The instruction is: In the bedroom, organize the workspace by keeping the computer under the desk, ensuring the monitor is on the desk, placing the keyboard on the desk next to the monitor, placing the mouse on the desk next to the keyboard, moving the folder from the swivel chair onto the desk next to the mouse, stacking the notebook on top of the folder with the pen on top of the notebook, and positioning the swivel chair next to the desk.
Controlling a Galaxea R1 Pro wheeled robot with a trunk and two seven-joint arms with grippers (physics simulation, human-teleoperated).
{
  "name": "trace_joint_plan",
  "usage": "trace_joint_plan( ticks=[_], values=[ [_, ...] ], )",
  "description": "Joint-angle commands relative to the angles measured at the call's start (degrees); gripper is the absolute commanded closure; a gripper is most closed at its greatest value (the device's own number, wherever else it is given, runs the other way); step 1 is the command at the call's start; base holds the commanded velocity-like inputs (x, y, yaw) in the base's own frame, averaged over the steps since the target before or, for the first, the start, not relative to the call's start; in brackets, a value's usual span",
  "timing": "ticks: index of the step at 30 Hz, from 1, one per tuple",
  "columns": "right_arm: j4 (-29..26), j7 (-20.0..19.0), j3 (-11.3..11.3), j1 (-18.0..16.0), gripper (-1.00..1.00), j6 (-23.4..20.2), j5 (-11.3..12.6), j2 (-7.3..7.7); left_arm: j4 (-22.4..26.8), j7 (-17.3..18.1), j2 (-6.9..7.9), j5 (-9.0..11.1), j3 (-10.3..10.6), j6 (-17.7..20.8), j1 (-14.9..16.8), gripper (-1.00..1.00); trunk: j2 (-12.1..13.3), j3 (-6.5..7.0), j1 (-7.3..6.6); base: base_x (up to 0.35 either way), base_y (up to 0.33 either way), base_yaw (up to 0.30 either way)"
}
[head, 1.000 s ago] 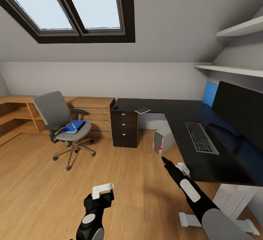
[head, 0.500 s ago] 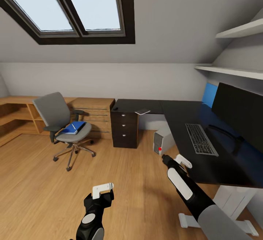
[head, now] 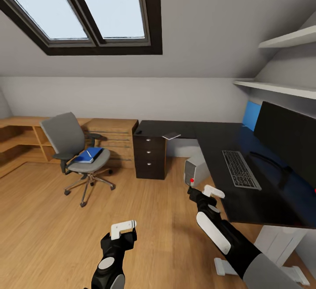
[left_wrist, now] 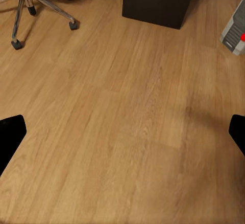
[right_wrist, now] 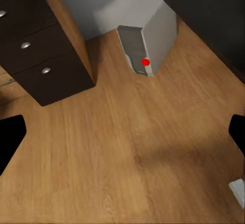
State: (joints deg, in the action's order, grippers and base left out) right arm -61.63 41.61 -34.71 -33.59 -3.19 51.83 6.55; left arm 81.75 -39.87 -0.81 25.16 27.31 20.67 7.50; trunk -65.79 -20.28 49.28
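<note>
End effectors (head: pixel 198 191) above wooden floor (head: pixel 44 218)

Bright, even daylight from the skylight (head: pixel 94 8) overhead. Soft, diffuse shadows on the wood floor (head: pixel 52 218): one faint under the swivel chair (head: pixel 77 153), another a dim blurred patch in both wrist views. Dull bluish sheen on the dark counter (head: pixel 228 139). Slight wide-angle stretch toward the head view's edges. Mildly soft, clean rendering throughout, no glare.

Head view wide over room, wrist views floorward, sharing computer (head: pixel 196 169)
</note>
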Motion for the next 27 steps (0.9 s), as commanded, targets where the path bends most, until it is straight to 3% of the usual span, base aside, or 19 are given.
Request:
trace_joint_plan(
  ticks=[1, 10, 18, 27],
  values=[
    [-0.23, 0.36, -0.53, -0.06, -1.0, -0.33, -0.41, 0.08, 0.08, -0.41, 0.01, 0.33, 0.07, 0.19, 0.05, -1.0, -0.05, -0.07, 0.0, 0.0, 0.0, 0.0],
    [-2.23, 0.42, -1.85, 0.17, -1.0, -0.22, -2.23, 0.13, 0.08, -0.38, 0.02, 0.42, -0.05, 0.09, 0.05, -1.0, -0.05, -0.07, 0.0, 0.017, 0.004, 0.0],
    [-2.6, 0.57, -2.01, 0.19, -1.0, -0.14, -2.41, 0.12, 0.06, -0.27, 0.02, 0.39, 0.05, 0.11, 0.05, -1.0, -0.05, -0.07, 0.0, 0.241, 0.138, 0.017],
    [-2.72, 0.74, -2.05, 0.19, -1.0, 0.13, -2.65, 0.13, -0.42, -0.16, 0.02, 0.45, 0.19, 0.25, 0.05, -1.0, 0.75, 0.29, -0.43, 0.317, 0.028, 0.258]
  ],
)
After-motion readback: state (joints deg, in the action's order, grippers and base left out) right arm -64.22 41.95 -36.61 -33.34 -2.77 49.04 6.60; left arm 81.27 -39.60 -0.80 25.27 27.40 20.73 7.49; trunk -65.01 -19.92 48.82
